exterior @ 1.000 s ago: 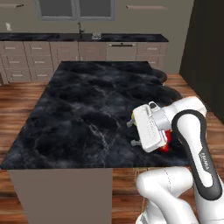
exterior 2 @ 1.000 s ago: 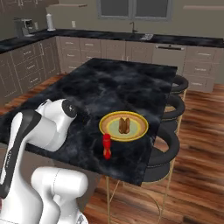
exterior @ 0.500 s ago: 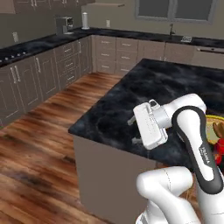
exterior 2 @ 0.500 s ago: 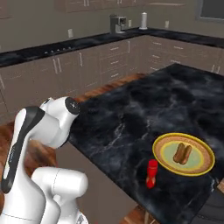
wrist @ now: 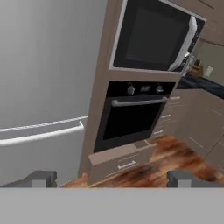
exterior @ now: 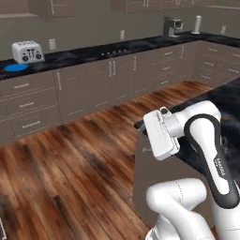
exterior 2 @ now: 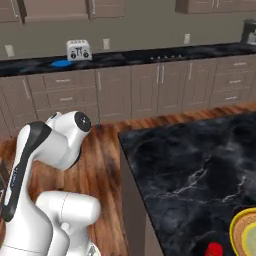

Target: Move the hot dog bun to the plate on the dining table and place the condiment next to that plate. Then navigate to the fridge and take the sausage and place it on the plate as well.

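I'm on the fridge leg now: the plate sits at the lower right corner of the right base view, on the dark island, with the red condiment just beside its near edge, so I judge the first half of the job done. Whether the bun is on the plate I can't tell, since only the rim shows. My hand view looks straight at the fridge, its pale grey doors shut and one long handle running across them; just beside it stands a dark oven with a microwave above. The gripper is spread wide with nothing between the tips, which rise far apart at the bottom of that view. The sausage must be behind those doors; I see nothing of it. In the left base view the arm is folded close over the base, the wooden floor open ahead, the toaster on the far counter. The fridge looks well apart from me, so as I read it the next move is to roll the base closer and square up to the doors. Then I need the tips lined on the handle, closed round it, and a pull along the door's swing before any reach inside.
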